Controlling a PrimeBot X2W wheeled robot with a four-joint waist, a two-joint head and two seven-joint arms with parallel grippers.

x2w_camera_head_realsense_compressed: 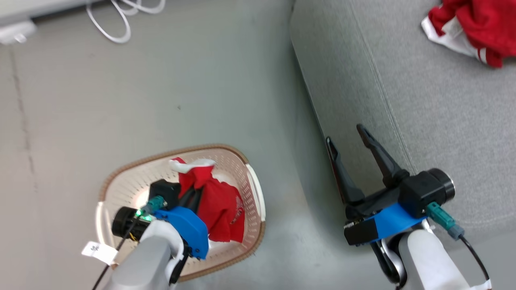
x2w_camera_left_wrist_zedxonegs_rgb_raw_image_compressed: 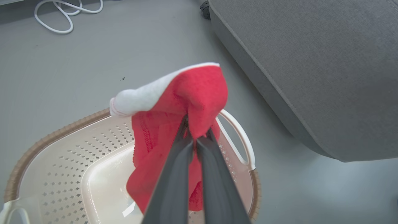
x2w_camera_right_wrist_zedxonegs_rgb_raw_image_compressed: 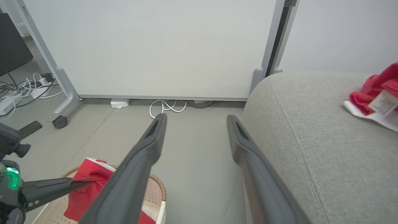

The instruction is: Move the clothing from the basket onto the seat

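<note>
Desk: Jersey (x2w_camera_left_wrist_zedxonegs_rgb_raw_image_compressed: 155,130) where, exactly?

Photographer: It hangs over the cream basket (x2w_camera_head_realsense_compressed: 169,153), pinched between the closed fingers of the left gripper (x2w_camera_left_wrist_zedxonegs_rgb_raw_image_compressed: 197,130). A second red jersey (x2w_camera_head_realsense_compressed: 475,28) lies at the far right of the grey seat (x2w_camera_head_realsense_compressed: 443,121).

Desk: And the lift?

Photographer: Best raised until the hem clears the brown rim, then swung right over the cushion edge. Right gripper (x2w_camera_head_realsense_compressed: 343,133) hovers empty, jaws apart, beside the seat. Grey floor (x2w_camera_head_realsense_compressed: 201,80) all round, with a white cable (x2w_camera_head_realsense_compressed: 116,39) at far left.
</note>
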